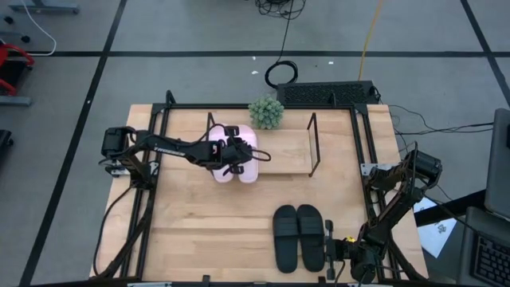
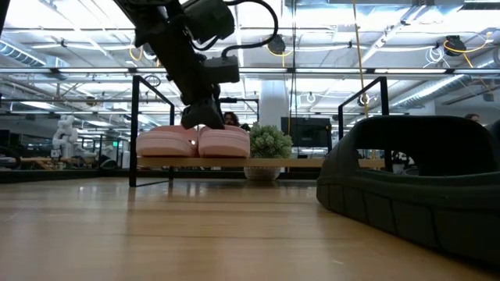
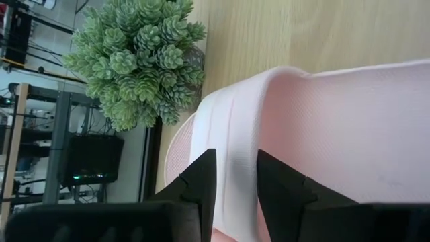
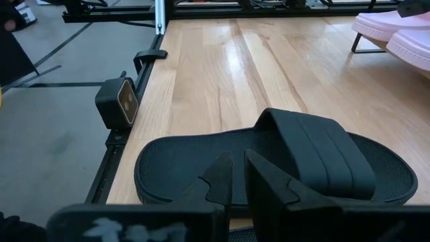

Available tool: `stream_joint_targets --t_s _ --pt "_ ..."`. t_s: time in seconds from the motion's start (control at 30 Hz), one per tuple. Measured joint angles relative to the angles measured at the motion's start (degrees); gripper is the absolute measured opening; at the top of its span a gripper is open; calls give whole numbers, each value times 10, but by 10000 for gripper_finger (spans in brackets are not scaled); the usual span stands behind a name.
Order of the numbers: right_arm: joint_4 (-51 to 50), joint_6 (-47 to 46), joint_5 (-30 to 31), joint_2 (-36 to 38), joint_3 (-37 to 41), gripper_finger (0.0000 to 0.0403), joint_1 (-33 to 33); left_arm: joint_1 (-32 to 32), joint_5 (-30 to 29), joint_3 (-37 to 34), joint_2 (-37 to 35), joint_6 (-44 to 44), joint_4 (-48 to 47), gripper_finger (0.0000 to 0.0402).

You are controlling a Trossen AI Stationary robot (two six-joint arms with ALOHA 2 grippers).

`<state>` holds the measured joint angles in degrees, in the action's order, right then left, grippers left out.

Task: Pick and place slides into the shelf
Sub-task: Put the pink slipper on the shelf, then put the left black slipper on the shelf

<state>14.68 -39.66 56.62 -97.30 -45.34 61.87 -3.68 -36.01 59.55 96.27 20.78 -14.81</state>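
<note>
The pale pink pair lies side by side on the left end of the shelf's wooden board, soles down; it also shows in the low view. My left gripper reaches in from the table's left and is part open at the right-hand pink slide. The black pair lies on the table near the front edge. My right gripper is shut and empty just beside the black pair, over the nearer black slide. My left gripper has the edge band of the pink slide's strap between its two fingers, on the strap's side away from the plant. The fingers come slanting down from the table's left. The slide rests sole down on the shelf board beside its partner.
A small potted plant stands at the shelf's far edge, close to the pink pair. The right part of the board shows bare between the thin dark end frames. A dark metal frame rims the table. A small camera box sits at the front edge.
</note>
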Motion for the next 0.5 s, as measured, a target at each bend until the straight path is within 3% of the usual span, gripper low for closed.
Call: stream_joint_targets --t_s 0.5 --pt "0 -1 0 0 0 29 0 21 -15 0 0 -15 -6 102"
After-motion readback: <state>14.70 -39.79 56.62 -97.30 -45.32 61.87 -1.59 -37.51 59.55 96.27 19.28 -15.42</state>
